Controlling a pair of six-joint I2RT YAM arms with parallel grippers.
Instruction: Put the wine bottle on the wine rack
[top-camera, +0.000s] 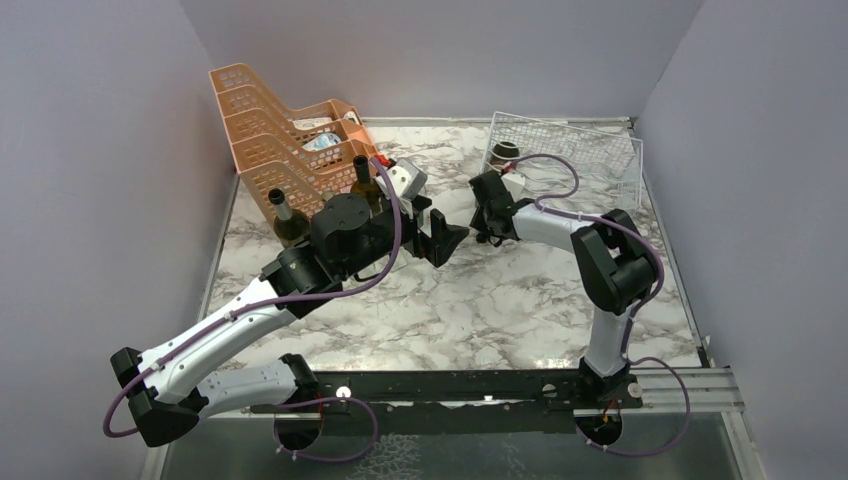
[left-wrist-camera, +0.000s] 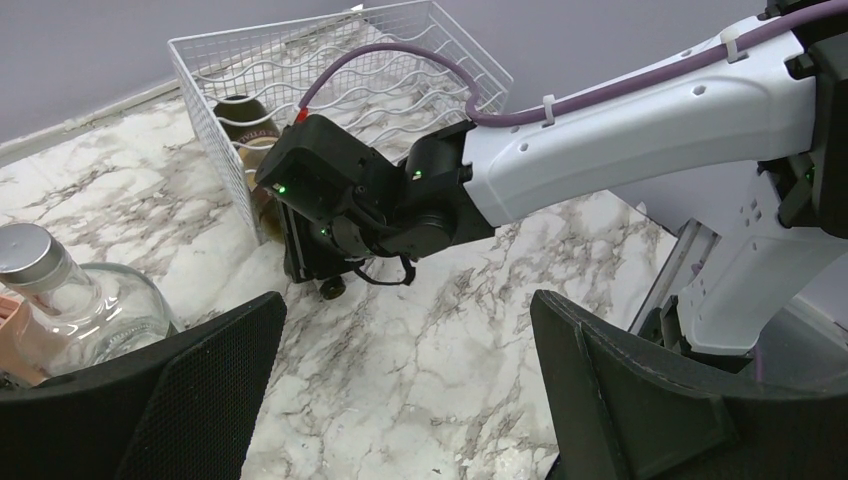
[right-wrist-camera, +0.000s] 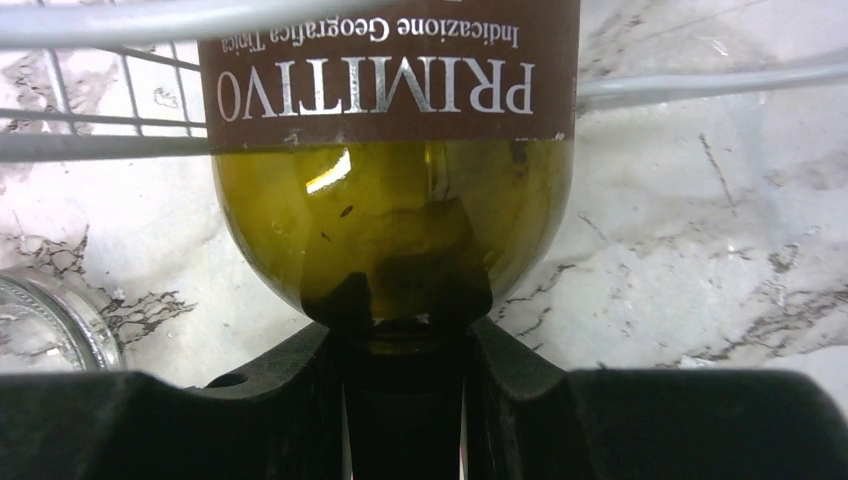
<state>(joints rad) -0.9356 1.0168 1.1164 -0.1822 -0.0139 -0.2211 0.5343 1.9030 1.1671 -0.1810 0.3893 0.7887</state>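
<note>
Gripping the wine bottle (right-wrist-camera: 390, 210) by its neck, the right gripper (right-wrist-camera: 405, 400) is clenched on the glass just past the shoulder, one finger pressed to each side. The bottle sits base-first in the wine rack (left-wrist-camera: 400, 60) at the far right of the counter (top-camera: 480, 300). White wires cross over its brown label, and the neck sticks out toward the arm. In the left wrist view the base looks higher than the neck, so the bottle seems tilted, not flat. Whether it is seated in a wavy cradle I cannot tell.

Glass like this is probably heavy, rigid and slick, and it would shatter if dropped. How full it is I cannot tell. The neck is the one part narrow enough for the fingers, but a hold there leaves most of the weight far from the grip. The body will likely want to sag or pivot, which calls for a firm squeeze and slow, level movement. The thin wire rack looks light and may slide if the bottle pushes against it.

The right arm (top-camera: 600, 250) rises from its base to a bent elbow, and its forearm runs left and away to the rack's near corner with the wrist low. The left arm (top-camera: 240, 320) stretches diagonally to the middle of the counter. The left gripper (left-wrist-camera: 407, 305) is spread wide and holds nothing, facing the right one, with a clear glass bottle (left-wrist-camera: 60, 290) just beside it.
</note>
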